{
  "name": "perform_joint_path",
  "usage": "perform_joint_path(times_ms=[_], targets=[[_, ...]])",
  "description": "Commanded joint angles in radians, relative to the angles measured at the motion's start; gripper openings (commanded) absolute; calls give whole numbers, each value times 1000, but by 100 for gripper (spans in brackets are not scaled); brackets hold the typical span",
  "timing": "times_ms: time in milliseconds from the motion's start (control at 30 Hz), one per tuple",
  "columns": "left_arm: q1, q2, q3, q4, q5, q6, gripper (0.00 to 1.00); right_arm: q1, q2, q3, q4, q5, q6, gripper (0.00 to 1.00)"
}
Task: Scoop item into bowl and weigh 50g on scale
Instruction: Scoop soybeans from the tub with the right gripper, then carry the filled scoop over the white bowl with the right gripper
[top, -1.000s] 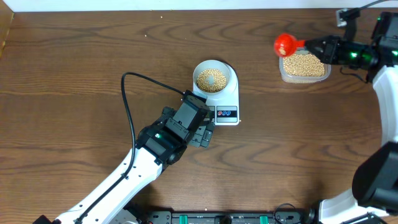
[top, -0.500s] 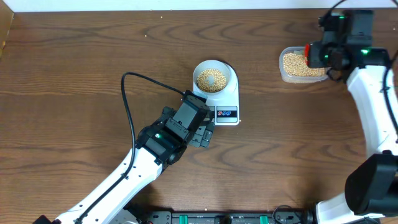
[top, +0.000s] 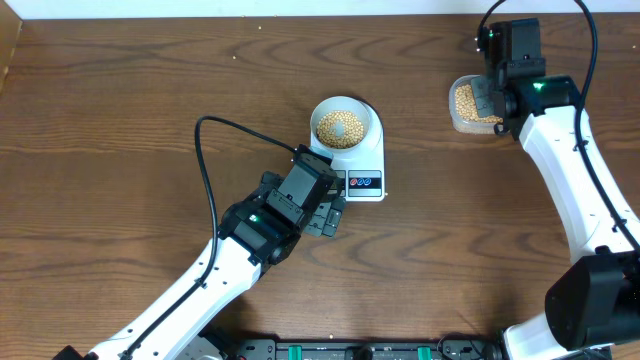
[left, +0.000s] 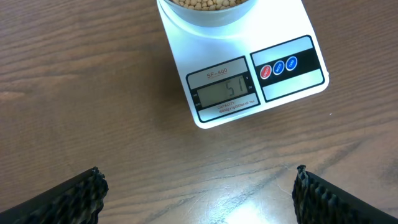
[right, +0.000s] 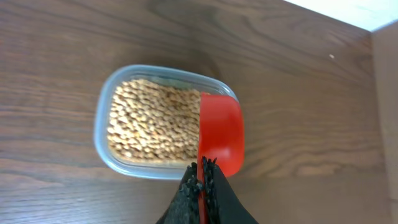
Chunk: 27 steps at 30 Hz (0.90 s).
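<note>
Now: beans (top: 340, 126) heaped in bowl (top: 365, 118), bowl seated on scale (top: 372, 160) at mid-table. The display (left: 224, 90) reads roughly 51. More beans sit in the clear tub (right: 102, 118), far right. There the right gripper (right: 202, 186) is clamped on the handle of the red scoop (right: 221, 134), cup over the tub's edge, apparently empty. The left gripper (left: 198, 190) is splayed wide, holding nothing, just in front of scale. Judgement: beans are hard, smooth and light, so they roll and scatter. Move them by scoop, kept level, never pinched.
</note>
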Motion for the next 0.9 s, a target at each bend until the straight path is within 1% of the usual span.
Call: perform_joint_path(times_ms=[0, 33, 133, 200, 233, 267, 333, 500, 800, 867], targets=[[0, -4, 0, -2, -10, -6, 98, 6, -16, 14, 42, -121, 14, 1], [0, -4, 0, -2, -10, -6, 98, 7, -16, 14, 58, -147, 32, 1], [0, -4, 0, -2, -10, -6, 98, 8, -16, 14, 151, -310, 96, 1], [0, -4, 0, -2, -10, -6, 98, 8, -16, 14, 244, -479, 145, 1], [0, -4, 0, -2, -10, -6, 98, 8, -16, 14, 266, -523, 154, 1], [0, -4, 0, -2, -10, -6, 98, 8, -16, 14, 324, -641, 175, 1], [0, -4, 0, -2, -10, -6, 98, 22, -13, 14, 408, -807, 201, 1], [0, -4, 0, -2, -10, -6, 98, 79, -6, 13, 412, -825, 199, 1], [0, -4, 0, -2, -10, -6, 98, 155, 38, 12, 317, -822, 145, 1], [0, -4, 0, -2, -10, -6, 98, 171, 45, 12, 302, -822, 114, 1]])
